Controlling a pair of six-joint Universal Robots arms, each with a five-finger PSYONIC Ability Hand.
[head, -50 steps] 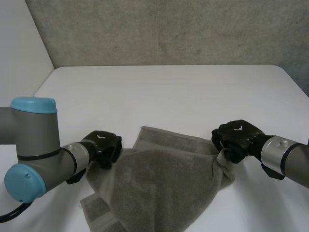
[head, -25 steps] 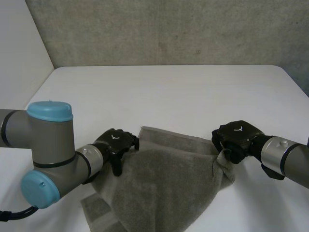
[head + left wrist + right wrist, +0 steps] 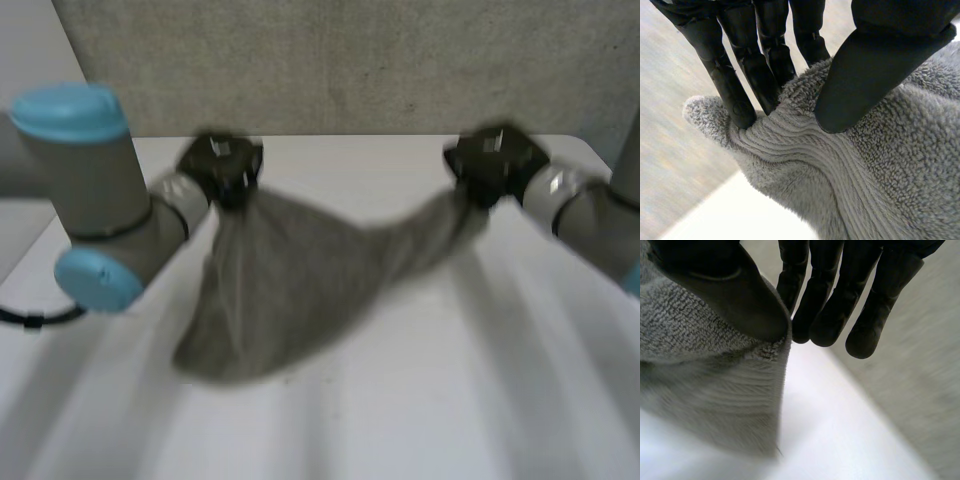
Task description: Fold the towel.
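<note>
The left hand is up over the far left of the table, and in its wrist view the thumb presses the grey towel against the straight fingers, pinching it just behind a corner whose tip pokes out beside them. Across from it, over the far right, the right hand grasps the towel too: its thumb clamps a ribbed edge of the towel against the inner fingers, though how far the cloth runs in between them is covered by the thumb. From where I stand the towel hangs slung between the two hands, drawn into a narrow rope near the right one and spreading into a wide, sagging belly below the left. Its lowest part droops toward the near left, and I cannot tell whether it touches the table or hangs just clear. The towel's other corners are lost in the folds. The left arm with its light-blue caps comes in from the left edge, the right arm from the right, both cut off. Beneath is the white table, bare around the cloth, and behind its far edge stands a rough grey concrete wall, meeting a paler wall at the far left.
</note>
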